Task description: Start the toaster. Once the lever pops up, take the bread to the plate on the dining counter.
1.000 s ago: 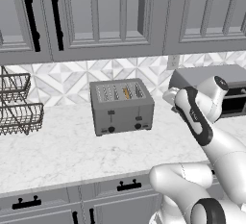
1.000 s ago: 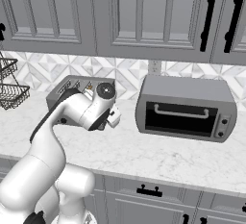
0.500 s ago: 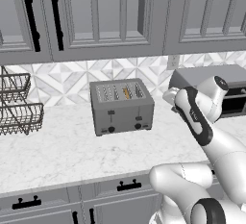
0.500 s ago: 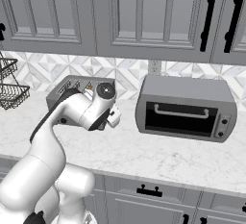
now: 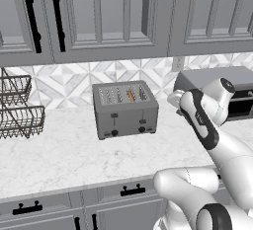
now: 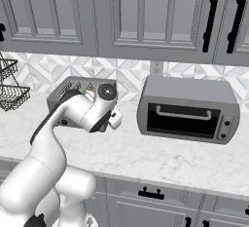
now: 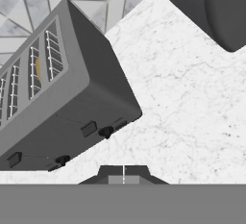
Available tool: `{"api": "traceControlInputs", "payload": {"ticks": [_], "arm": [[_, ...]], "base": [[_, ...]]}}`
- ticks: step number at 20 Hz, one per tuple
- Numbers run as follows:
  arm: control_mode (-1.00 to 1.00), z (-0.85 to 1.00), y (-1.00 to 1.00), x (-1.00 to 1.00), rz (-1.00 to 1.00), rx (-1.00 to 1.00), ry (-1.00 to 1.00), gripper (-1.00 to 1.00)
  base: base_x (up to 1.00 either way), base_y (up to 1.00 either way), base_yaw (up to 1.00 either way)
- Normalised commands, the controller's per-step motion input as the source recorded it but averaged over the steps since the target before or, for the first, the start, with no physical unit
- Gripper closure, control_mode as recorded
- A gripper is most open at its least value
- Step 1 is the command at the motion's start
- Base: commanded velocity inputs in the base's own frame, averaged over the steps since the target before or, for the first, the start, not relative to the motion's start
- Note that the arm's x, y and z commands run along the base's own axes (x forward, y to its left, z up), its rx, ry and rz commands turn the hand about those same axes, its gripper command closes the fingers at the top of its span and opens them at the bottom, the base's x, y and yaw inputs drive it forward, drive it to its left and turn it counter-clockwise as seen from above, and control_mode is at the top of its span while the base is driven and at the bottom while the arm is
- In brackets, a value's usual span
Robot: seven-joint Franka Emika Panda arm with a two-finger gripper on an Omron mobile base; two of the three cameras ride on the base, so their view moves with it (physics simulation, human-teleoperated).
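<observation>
The grey toaster (image 5: 125,110) stands on the marble worktop against the tiled wall, with its dark left front lever up and its right one down. The bread (image 5: 130,95) is a thin golden slice sunk in one of the top slots; it shows as an orange sliver (image 7: 37,70) in the hand view. My gripper (image 5: 173,97) hovers to the right of the toaster at about its top height, apart from it, shut and holding nothing. From the hand view its tips (image 7: 123,173) are pressed together and aim at the worktop in front of the toaster's (image 7: 57,107) lever face. The plate and the dining counter are out of view.
A grey toaster oven (image 6: 187,109) sits on the worktop to the right, close behind my arm. Wire baskets (image 5: 17,110) stand at the far left. Upper cabinets (image 5: 99,17) hang over the worktop. Bare marble (image 5: 74,160) lies in front of the toaster.
</observation>
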Motion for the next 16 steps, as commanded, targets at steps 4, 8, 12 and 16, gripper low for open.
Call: {"api": "traceControlInputs", "payload": {"ticks": [4,8,12,16], "arm": [[-1.0,0.0,0.0,0.0,0.0,0.0,0.0,1.0],[-1.0,0.0,0.0,0.0,0.0,0.0,0.0,1.0],[-1.0,0.0,0.0,0.0,0.0,0.0,0.0,1.0],[-1.0,0.0,0.0,0.0,0.0,0.0,0.0,1.0]], "base": [[0.0,0.0,0.0],[0.0,0.0,0.0],[0.0,0.0,0.0],[0.0,0.0,0.0]]}}
